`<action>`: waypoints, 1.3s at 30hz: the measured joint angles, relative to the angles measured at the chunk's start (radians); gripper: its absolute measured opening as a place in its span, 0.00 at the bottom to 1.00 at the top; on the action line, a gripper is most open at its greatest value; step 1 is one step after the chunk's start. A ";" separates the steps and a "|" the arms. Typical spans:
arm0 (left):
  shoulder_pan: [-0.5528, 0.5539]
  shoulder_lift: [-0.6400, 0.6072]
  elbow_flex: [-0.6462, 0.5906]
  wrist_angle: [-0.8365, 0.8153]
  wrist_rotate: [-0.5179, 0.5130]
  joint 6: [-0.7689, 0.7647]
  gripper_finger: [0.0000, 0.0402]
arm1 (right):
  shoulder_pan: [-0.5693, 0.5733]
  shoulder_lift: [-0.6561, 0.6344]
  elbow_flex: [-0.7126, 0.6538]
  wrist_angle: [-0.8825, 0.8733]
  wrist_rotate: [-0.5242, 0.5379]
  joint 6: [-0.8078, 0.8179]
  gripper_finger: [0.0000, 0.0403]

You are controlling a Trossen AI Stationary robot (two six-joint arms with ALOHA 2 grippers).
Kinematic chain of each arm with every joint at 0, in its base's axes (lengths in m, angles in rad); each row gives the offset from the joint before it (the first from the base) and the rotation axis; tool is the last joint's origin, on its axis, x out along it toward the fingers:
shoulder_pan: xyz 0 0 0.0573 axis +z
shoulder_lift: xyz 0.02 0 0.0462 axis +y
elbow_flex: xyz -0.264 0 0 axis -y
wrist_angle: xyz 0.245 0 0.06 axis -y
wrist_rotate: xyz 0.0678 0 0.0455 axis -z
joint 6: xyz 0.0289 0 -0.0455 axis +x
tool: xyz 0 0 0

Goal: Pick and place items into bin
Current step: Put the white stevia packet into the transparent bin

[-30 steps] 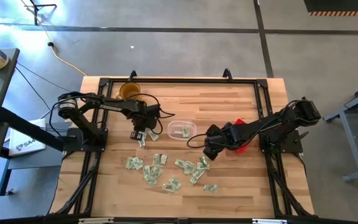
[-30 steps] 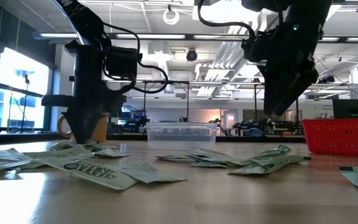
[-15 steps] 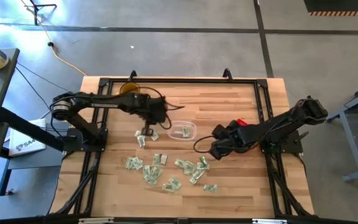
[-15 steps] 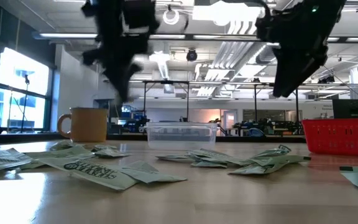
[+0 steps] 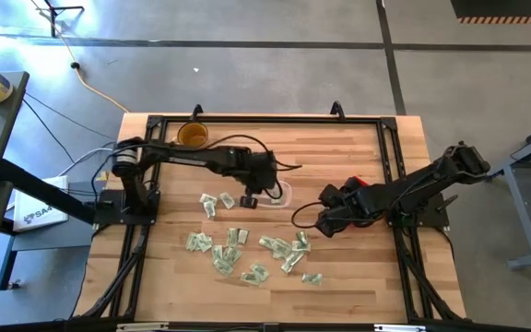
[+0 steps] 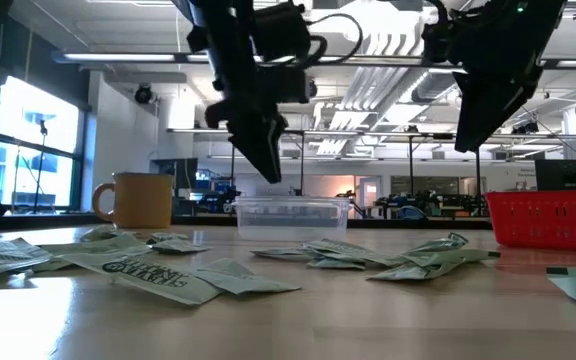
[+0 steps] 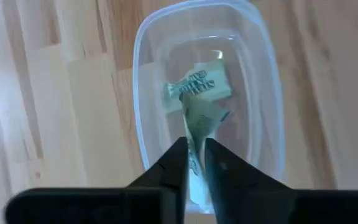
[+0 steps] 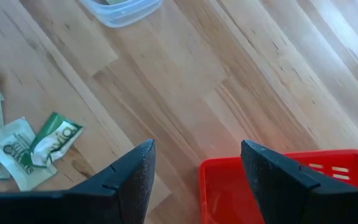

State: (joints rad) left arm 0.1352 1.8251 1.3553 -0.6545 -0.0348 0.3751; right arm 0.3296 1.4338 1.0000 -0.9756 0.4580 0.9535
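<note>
My left gripper (image 5: 250, 197) hangs above the left end of the clear bin (image 5: 282, 192), shut on a pale green packet (image 7: 199, 121). Another packet (image 7: 197, 87) lies on the floor of the bin (image 7: 263, 93). In the low view this gripper (image 6: 271, 172) is just above the bin (image 6: 291, 215). Several more packets (image 5: 247, 249) lie loose on the near half of the table. My right gripper (image 5: 325, 218) hovers open over bare wood to the right of the bin, next to the red basket; it holds nothing (image 8: 197, 174). My left gripper pinches one end of the packet (image 7: 194, 146) between its two fingers, which point down from above. The packet is lifted clear and hangs below the fingertips (image 7: 180, 163), over the inside of the bin.
An amber mug (image 5: 192, 136) stands at the far left. A red mesh basket (image 8: 278, 186) sits right of the bin, mostly under my right arm in the high view. Packets (image 6: 158, 270) crowd the near middle. Bare wood lies along the far side and the right.
My left gripper has risen from the table beside the mug-side packets and travelled toward the table's right, ending over the bin, with a packet carried clear of the table. My right gripper has risen a little and drifted toward the right.
</note>
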 joint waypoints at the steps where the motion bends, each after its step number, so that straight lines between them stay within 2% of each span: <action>1: 0.000 0.004 0.012 -0.034 -0.007 -0.018 0.28 | 0.004 0.000 0.000 0.000 -0.001 -0.010 0.57; 4: 0.000 -0.001 0.067 -0.156 -0.021 -0.096 0.37 | 0.012 0.000 0.000 -0.002 -0.003 -0.020 0.57; 8: 0.002 -0.087 0.106 -0.335 -0.009 -0.161 0.47 | 0.014 0.000 0.000 -0.003 -0.003 -0.059 0.57; 11: 0.002 -0.160 0.048 -0.437 0.015 -0.126 0.53 | 0.014 0.000 0.000 0.004 0.003 -0.094 0.57; 14: 0.002 -0.206 -0.072 -0.406 0.050 -0.048 0.56 | 0.011 0.001 0.000 0.009 0.009 -0.122 0.57; 18: 0.002 -0.222 -0.224 -0.306 0.036 0.055 0.58 | 0.009 0.001 0.000 0.010 0.015 -0.124 0.57; 23: 0.002 -0.222 -0.333 -0.154 0.029 0.172 0.58 | 0.009 0.001 0.000 0.011 0.001 -0.118 0.57; 32: 0.002 -0.212 -0.437 0.024 0.001 0.296 0.58 | 0.009 0.001 0.000 0.013 -0.004 -0.052 0.57; 39: 0.002 -0.143 -0.446 0.023 -0.028 0.306 0.55 | 0.009 0.001 0.000 0.013 -0.004 -0.035 0.56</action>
State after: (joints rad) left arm 0.1368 1.6818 0.9091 -0.6315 -0.0630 0.6807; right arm 0.3389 1.4345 0.9997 -0.9624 0.4542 0.9187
